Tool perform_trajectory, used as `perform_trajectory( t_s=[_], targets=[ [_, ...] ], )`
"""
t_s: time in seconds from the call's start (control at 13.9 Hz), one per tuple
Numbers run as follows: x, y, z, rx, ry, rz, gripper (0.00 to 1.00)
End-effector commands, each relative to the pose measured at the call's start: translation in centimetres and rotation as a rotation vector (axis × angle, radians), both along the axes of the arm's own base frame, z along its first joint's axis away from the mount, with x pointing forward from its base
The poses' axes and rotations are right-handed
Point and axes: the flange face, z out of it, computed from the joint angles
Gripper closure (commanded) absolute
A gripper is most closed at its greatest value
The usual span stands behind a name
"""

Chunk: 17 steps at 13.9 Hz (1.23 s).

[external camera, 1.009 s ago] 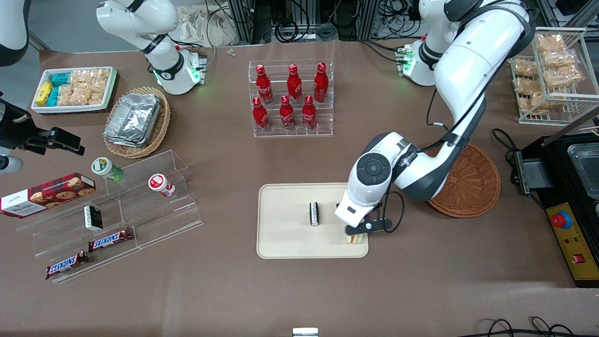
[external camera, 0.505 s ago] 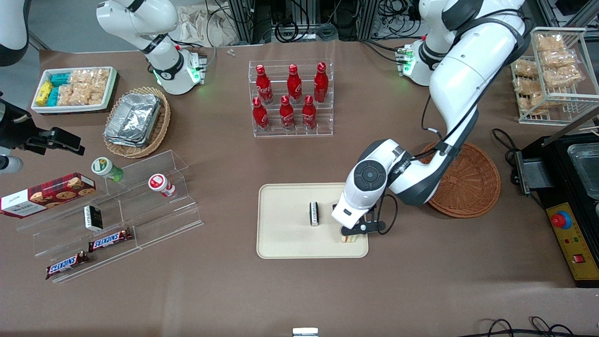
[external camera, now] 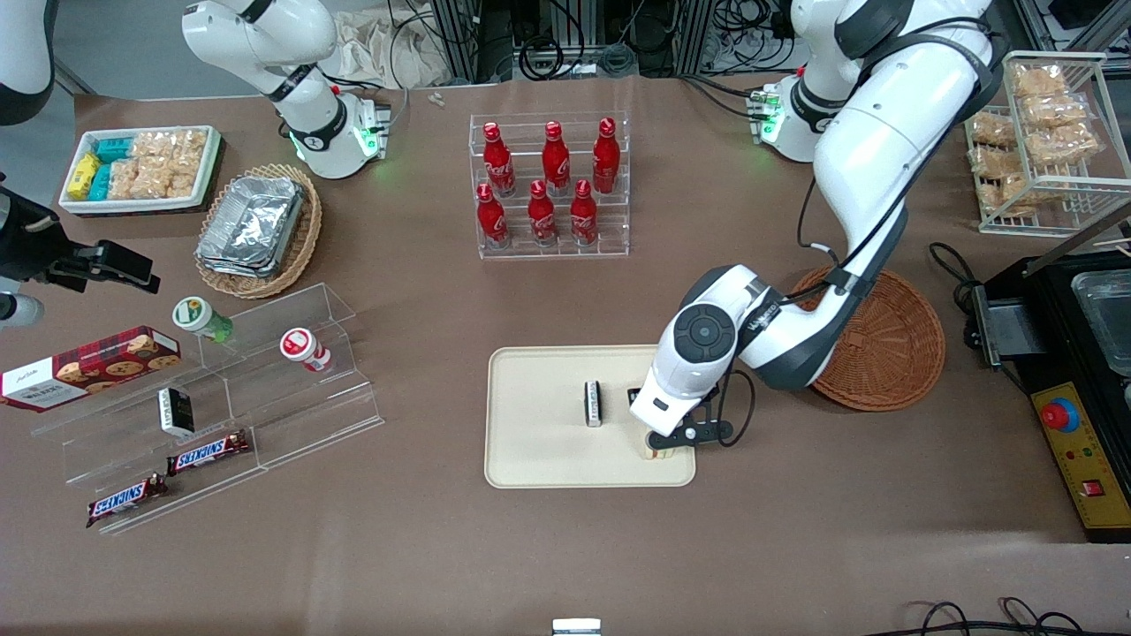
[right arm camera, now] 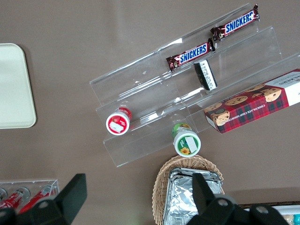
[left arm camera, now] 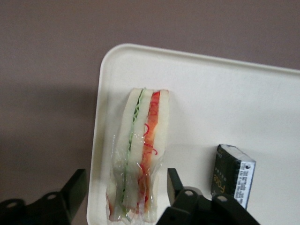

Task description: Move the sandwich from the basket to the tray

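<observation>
Front view showed a brown cloth-covered surface with cables along its lab-side edge. On the flat cream-beige rectangular tray lay the clear-wrapped triangular sandwich, near one corner; the claw hung above it, fingers spread, gripping nothing. Chocolate bars toward the parked arm's end read "SNICKERS".

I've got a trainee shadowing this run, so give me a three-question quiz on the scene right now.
1. True or false: the sandwich lies in the basket.
2. How are the fingers of the gripper set? A) clamped on the sandwich B) open, one on each side of it C) shut, empty
3. What else sits on the tray?

Key:
1. False: it rests on the tray, near a corner.
2. B
3. A small dark packet, apart from the sandwich.
</observation>
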Motion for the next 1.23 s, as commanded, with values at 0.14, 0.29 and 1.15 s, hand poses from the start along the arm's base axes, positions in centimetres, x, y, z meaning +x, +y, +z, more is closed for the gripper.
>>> perform_trajectory(
  t_s=[0.14,0.29,1.15],
  targets=[
    [0.4,2.8,10.4,0.029,-0.072,0.072,0.0],
    [1.3,6.5,13.9,0.012,-0.068,0.105,0.0],
    [-8.3,28.7,28.3,0.036,0.076,-0.039,0.0]
  ],
)
